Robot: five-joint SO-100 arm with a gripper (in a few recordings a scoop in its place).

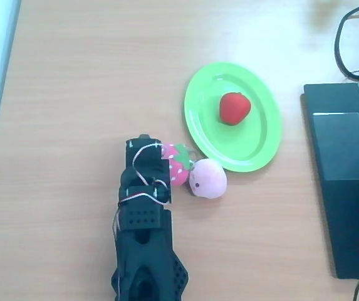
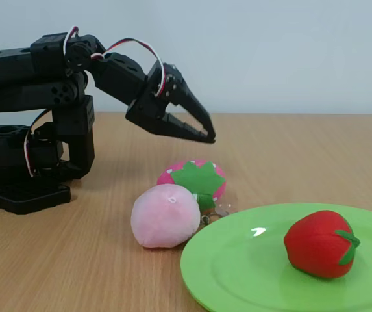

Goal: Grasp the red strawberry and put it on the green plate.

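The red strawberry (image 1: 234,108) (image 2: 320,242) lies on its side on the green plate (image 1: 262,139) (image 2: 237,266), near the plate's middle. My black gripper (image 1: 144,140) (image 2: 208,136) hangs above the table to the left of the plate in the overhead view. Its jaws are shut with nothing between them. In the fixed view the tips point down and right, above the pink strawberry and well clear of the plate.
A pink strawberry with white dots and a green leaf (image 1: 176,164) (image 2: 195,178) and a pale pink round toy (image 1: 207,179) (image 2: 166,216) lie close to the plate's rim. A dark laptop (image 1: 345,182) and cables (image 1: 354,37) sit at the right.
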